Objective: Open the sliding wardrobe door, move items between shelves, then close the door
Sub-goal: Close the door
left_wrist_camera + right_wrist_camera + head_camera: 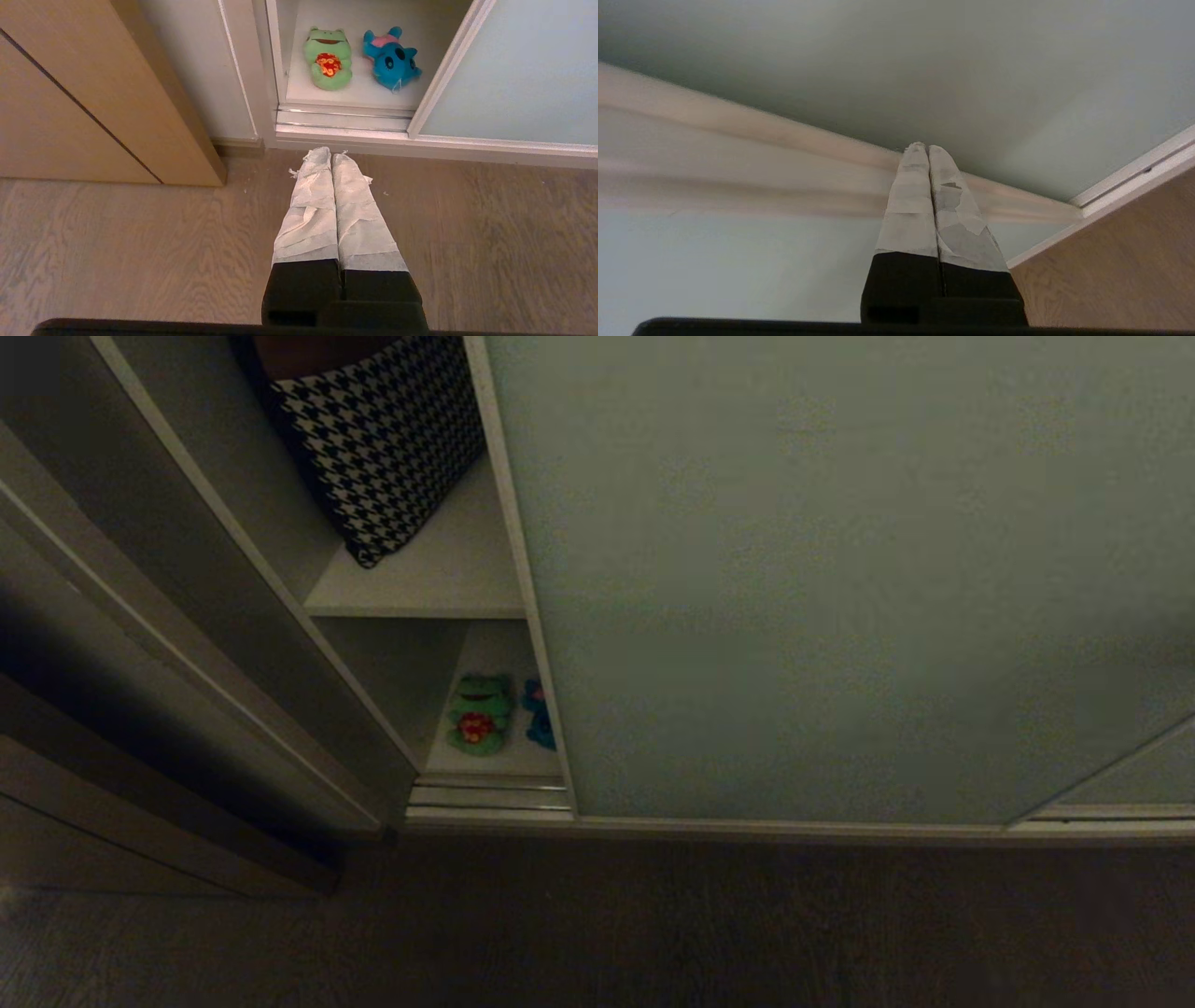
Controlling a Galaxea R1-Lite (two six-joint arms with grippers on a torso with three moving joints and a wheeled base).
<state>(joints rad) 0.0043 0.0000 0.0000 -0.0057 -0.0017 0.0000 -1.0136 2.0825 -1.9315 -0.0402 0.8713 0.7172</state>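
Already the sliding wardrobe door [840,579] is seen partly slid aside, a narrow gap left at its slim frame edge [523,579]. The green frog [328,58] and teal toy [390,58] are laid side by side on the bottom shelf [355,93]. Both are judged soft and light, best pinched across the body. The left gripper [331,154] is clenched empty over the floor; the right gripper [924,148] is clenched against the door.

Left hand [331,156], right hand [923,147]: black bases, white-taped fingers (tape frayed).
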